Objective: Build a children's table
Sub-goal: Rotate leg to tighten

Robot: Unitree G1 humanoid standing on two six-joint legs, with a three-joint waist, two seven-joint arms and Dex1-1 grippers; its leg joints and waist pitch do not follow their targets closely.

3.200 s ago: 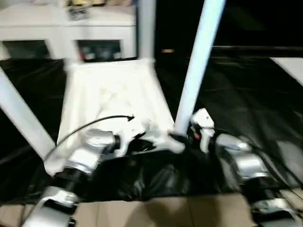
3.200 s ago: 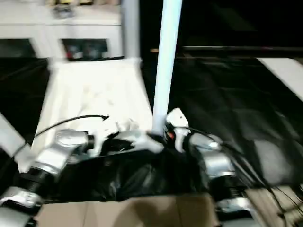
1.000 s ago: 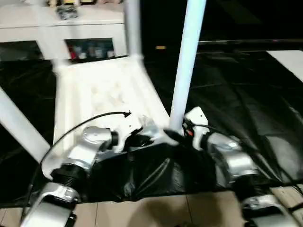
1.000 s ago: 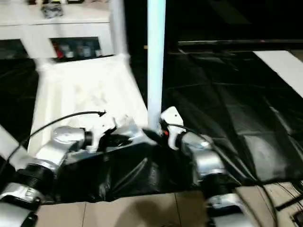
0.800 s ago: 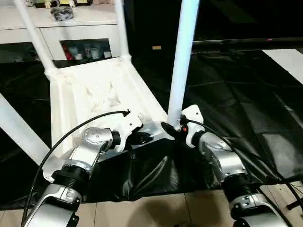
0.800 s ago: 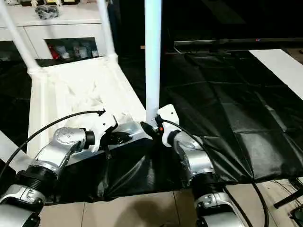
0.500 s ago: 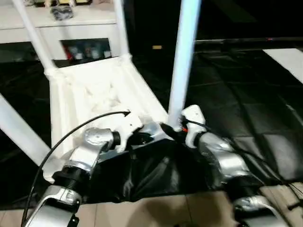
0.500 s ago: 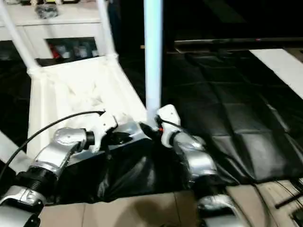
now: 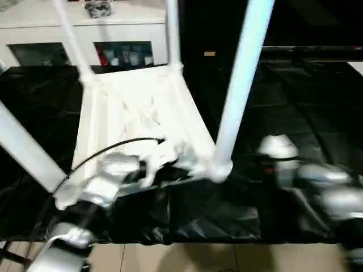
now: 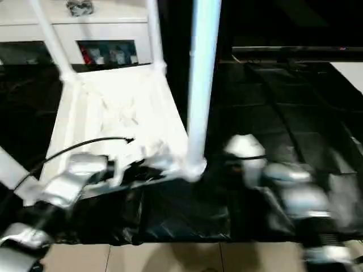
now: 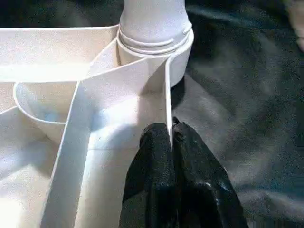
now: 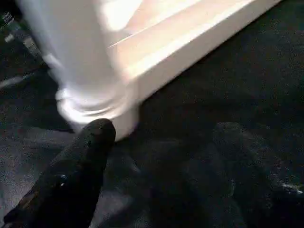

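The children's table lies upside down on a black sheet, its white ribbed tabletop (image 9: 136,113) facing up. Legs stand in the sockets: one at the near right corner (image 9: 238,85), two at the back (image 9: 173,34) (image 9: 68,39), and one on the near left (image 9: 22,147). My left gripper (image 11: 170,135) is shut on the thin rim wall just beside the near right socket (image 11: 154,45). My right gripper (image 12: 164,137) hangs open a little to the right of that socket. Its fingers (image 12: 95,137) stand wide apart over the sheet and hold nothing.
A white cabinet with glass doors (image 9: 85,34) stands behind the table. The black sheet (image 9: 295,102) spreads far to the right. Tiled floor (image 9: 170,258) shows along the near edge.
My right gripper has let go at the base of the near right leg, opened, and drawn back to the right. The left gripper keeps its hold. The camera has shifted.
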